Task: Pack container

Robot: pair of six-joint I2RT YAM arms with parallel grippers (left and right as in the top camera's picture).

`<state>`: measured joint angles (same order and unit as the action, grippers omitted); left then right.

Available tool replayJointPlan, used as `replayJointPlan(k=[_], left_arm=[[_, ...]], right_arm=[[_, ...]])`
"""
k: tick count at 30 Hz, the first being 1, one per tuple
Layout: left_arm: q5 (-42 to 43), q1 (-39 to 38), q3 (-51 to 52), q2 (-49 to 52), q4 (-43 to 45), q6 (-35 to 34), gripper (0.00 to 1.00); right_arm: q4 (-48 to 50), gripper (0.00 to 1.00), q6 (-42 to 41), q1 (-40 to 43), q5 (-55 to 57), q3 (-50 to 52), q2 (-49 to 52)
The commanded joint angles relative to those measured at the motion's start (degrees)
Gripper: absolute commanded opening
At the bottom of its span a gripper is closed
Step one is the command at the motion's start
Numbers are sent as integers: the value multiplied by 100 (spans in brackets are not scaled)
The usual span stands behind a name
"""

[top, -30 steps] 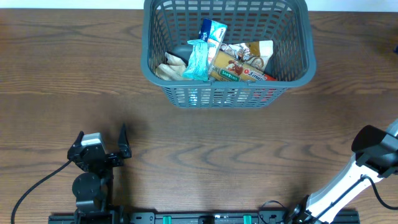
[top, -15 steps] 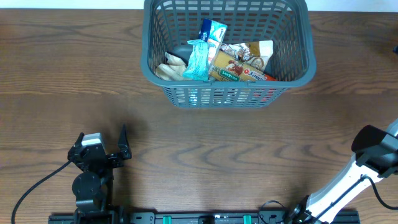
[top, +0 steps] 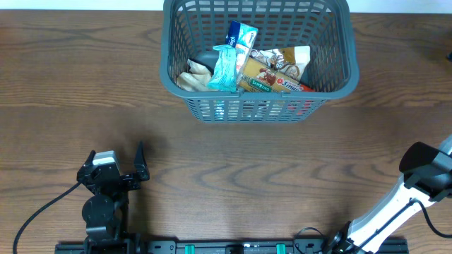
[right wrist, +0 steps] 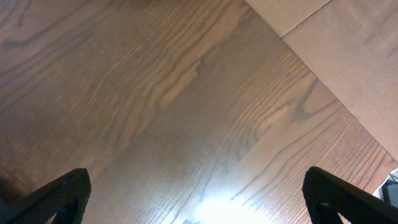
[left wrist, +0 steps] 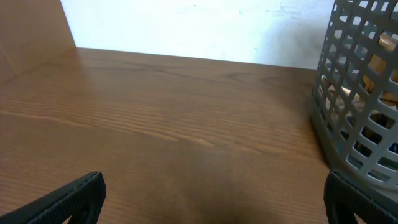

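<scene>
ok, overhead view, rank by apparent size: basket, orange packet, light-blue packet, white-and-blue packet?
1. container, by far the largest
2. orange packet, though partly buried
3. light-blue packet and white-and-blue packet: too close to rank, as the second is partly hidden

left end effector (left wrist: 217,198): spread wide | container (left wrist: 360,99): right edge, packets inside | on table (left wrist: 155,124)

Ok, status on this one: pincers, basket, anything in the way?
Left pincer open, empty; right pincer open, empty. Large dark grey plastic lattice basket upright, snack packets inside. Nothing seen between pincers and basket.
</scene>
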<state>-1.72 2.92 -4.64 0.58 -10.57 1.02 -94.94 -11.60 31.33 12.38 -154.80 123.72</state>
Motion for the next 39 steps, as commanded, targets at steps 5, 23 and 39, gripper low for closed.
replayJointPlan(k=[5, 23, 39], left_arm=[[-28, 28, 81, -35, -210, -92, 99], [-28, 28, 81, -35, -210, -92, 99], [-28, 28, 81, -35, -210, -92, 99]], right_arm=[[-2, 99, -81, -4, 22, 9, -44], [1165, 99, -678, -361, 11, 267, -1196], [5720, 99, -730, -1923, -87, 6443, -5440]])
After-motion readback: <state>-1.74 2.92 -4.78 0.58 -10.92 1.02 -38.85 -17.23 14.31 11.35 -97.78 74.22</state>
